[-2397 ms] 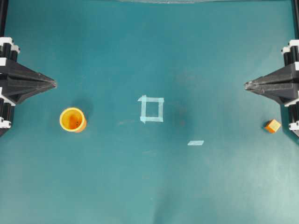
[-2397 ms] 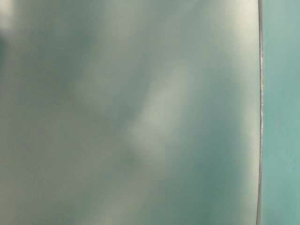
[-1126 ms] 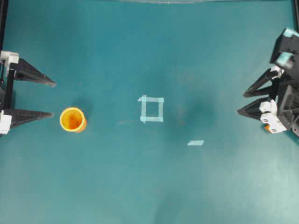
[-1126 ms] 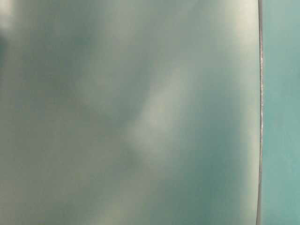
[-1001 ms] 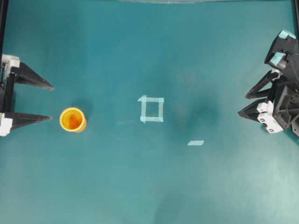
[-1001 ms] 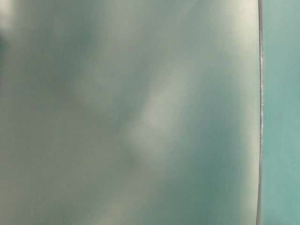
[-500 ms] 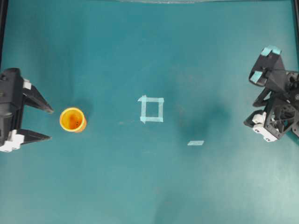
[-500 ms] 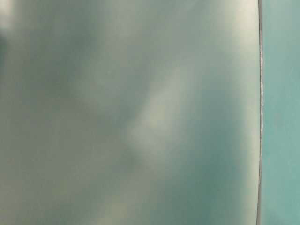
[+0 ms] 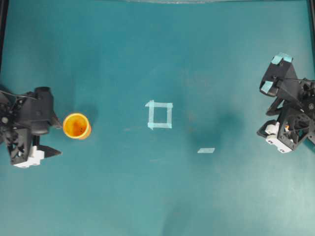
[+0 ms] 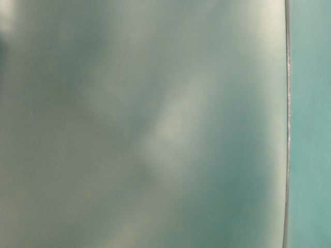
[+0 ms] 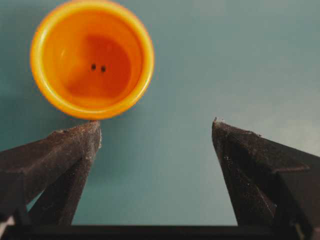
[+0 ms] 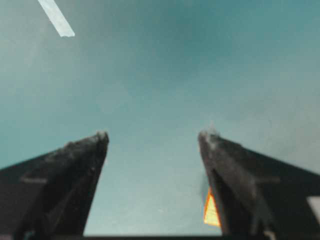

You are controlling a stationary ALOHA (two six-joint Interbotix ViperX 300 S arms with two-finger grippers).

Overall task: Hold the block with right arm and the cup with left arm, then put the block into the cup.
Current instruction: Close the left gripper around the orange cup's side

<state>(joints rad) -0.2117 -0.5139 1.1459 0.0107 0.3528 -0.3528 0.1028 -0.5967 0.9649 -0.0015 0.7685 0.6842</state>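
Cup (image 11: 92,59): ungrasped; left gripper (image 11: 156,131) spread beside it
Block (image 12: 211,210): ungrasped; right gripper (image 12: 154,137) spread
Left: both grasps, insertion

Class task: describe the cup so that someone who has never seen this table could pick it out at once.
On the teal table, look from the taped square at its middle toward the overhead view's left edge. Just beside the left hand stands the cup: upright, round, yellow-orange with a bright yellow rim, the only coloured thing on that side.

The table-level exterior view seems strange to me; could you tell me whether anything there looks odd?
Yes: it is a blurred grey-green haze with only a thin vertical edge at the right. Neither the yellow-orange plastic cup nor either tool shows there.
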